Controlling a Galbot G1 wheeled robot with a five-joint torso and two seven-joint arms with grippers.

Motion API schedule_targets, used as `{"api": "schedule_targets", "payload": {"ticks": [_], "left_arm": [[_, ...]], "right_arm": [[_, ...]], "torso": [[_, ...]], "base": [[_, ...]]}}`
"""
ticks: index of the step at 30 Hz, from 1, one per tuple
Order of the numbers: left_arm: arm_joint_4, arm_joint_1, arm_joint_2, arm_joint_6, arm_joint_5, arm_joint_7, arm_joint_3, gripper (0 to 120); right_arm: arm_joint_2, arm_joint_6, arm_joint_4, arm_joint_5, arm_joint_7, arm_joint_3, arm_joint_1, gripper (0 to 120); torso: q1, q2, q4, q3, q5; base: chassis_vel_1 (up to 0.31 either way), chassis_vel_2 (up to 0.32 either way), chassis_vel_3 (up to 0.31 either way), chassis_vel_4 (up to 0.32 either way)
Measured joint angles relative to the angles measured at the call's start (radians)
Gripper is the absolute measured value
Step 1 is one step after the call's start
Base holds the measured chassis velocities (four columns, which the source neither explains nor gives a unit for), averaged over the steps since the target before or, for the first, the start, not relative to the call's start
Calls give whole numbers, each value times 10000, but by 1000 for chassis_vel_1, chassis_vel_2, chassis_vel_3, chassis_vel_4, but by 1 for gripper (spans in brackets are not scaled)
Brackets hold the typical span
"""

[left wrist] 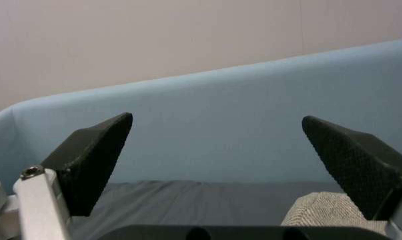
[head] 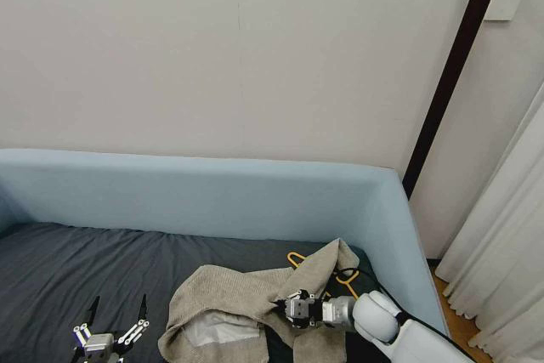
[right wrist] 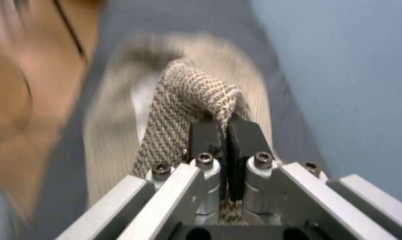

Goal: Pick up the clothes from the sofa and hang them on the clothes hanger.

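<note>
The left gripper [head: 119, 312] hovers above the sofa [head: 212, 197], jaws apart and empty. Beside it the sweater [head: 223, 295] lies heaped, one fold clamped in the right gripper [right wrist: 225, 136]. That narrow pinch could slip, or drag the hanger [head: 295, 257] lying just beyond the jaws.

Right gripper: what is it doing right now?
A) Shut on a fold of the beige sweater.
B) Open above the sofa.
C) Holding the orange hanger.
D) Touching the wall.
A: the right gripper has its fingers pressed together on a raised fold of the beige sweater, as the right wrist view shows.
</note>
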Motion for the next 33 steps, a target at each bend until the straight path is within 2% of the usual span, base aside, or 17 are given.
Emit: {"api": "schedule_targets", "payload": {"ticks": [3, 4, 5, 7, 9, 10, 15, 23, 33], "left_arm": [[49, -69, -17, 20, 2, 0, 134, 100], [66, -85, -25, 22, 3, 0, 164, 100], [66, -85, -25, 22, 3, 0, 164, 100], [96, -104, -32, 23, 4, 0, 202, 100], [99, -104, -27, 23, -2, 0, 208, 100], [99, -104, -27, 23, -2, 0, 208, 100], [100, -69, 73, 16, -129, -7, 156, 100], [85, -38, 73, -13, -185, -11, 121, 100], [-26, -6, -117, -29, -96, -10, 173, 100]], "right_arm": [[-189, -583, 852, 3444, 286, 127, 347, 0], [-203, -716, 1026, 4181, 504, 146, 456, 0], [-203, -716, 1026, 4181, 504, 146, 456, 0], [-181, -841, 1333, 5902, 1064, 154, 731, 0], [-118, -851, 1499, 6970, 1479, 167, 944, 0], [-118, -851, 1499, 6970, 1479, 167, 944, 0], [76, -822, 2388, 8895, 2323, 389, 1582, 0], [110, -837, 3877, 10386, 3215, 704, 2928, 0], [122, -569, 3792, 11387, 4148, 312, 4894, 0]], "torso": [[0, 0, 1, 1, -1], [0, 0, 1, 0, -2], [0, 0, 1, 0, -2], [0, 0, 2, 0, -2], [0, 0, 2, 0, -2], [0, 0, 2, 0, -2], [0, 0, 1, 1, -1], [0, 0, 0, 0, -1], [-1, 0, 1, 0, -3]], "base": [[0, 0, 0, 0], [0, 0, 0, 0], [0, 0, 0, 0], [0, 0, 0, 0], [0, 0, 0, 0], [0, 0, 0, 0], [0, 0, 0, 0], [0, 0, 0, 0], [0, 0, 0, 0]]}}
